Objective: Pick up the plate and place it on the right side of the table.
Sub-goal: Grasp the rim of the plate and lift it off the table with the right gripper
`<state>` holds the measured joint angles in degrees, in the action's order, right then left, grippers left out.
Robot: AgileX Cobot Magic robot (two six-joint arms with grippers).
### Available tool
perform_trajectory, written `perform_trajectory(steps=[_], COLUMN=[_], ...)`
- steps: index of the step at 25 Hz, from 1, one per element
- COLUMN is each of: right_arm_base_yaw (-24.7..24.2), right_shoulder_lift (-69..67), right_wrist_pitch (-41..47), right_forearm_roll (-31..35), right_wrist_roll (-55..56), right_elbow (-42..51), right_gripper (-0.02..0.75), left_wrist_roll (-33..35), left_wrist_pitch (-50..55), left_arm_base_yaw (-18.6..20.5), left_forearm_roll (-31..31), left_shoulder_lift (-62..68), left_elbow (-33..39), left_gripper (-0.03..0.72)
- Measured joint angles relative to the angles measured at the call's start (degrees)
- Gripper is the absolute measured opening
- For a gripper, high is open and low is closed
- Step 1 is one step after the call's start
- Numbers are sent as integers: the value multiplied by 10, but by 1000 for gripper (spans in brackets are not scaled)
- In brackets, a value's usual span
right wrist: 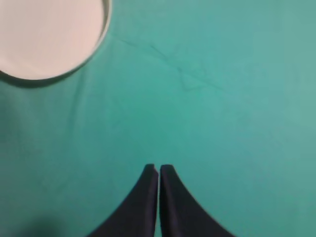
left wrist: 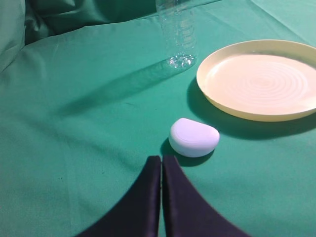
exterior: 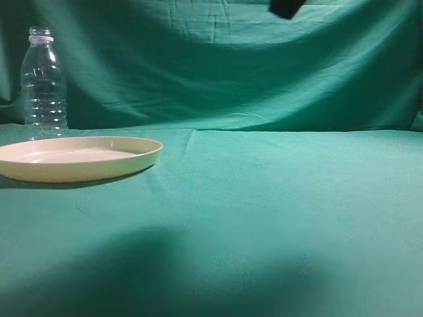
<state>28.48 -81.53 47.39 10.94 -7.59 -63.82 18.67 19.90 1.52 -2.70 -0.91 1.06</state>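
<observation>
The cream plate lies flat on the teal table at the left. It also shows in the left wrist view at the right and in the right wrist view at the top left. My left gripper is shut and empty, above the cloth to the near left of the plate. My right gripper is shut and empty, high above bare cloth to the right of the plate. A dark piece of an arm shows at the top of the exterior view.
A clear plastic bottle stands upright behind the plate, seen also in the left wrist view. A small white rounded object lies on the cloth just ahead of my left gripper. Green cloth forms the backdrop.
</observation>
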Motion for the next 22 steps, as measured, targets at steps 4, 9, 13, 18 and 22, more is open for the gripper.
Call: perform_trajectory(steps=[4, 9, 13, 18, 22], right_arm_base_yaw=[52, 91, 108, 112, 112], right_shoulder_lift=[-117, -237, -326, -417, -464], right_wrist_pitch=[4, 3, 2, -2, -17], right_forearm_roll=[1, 11, 13, 8, -1], right_wrist_roll=[-14, -19, -21, -22, -22], right_elbow=[-108, -232, -306, -373, -406], right_gripper=[0, 115, 359, 461, 487], left_wrist_roll=[0, 0, 0, 0, 0], left_wrist_pitch=[0, 0, 0, 0, 0], left_arm_base_yaw=[0, 0, 0, 0, 0], left_forearm_roll=[0, 0, 0, 0, 0], left_shoulder_lift=[0, 0, 0, 0, 0], left_elbow=[0, 0, 0, 0, 0], left_gripper=[0, 0, 0, 0, 0])
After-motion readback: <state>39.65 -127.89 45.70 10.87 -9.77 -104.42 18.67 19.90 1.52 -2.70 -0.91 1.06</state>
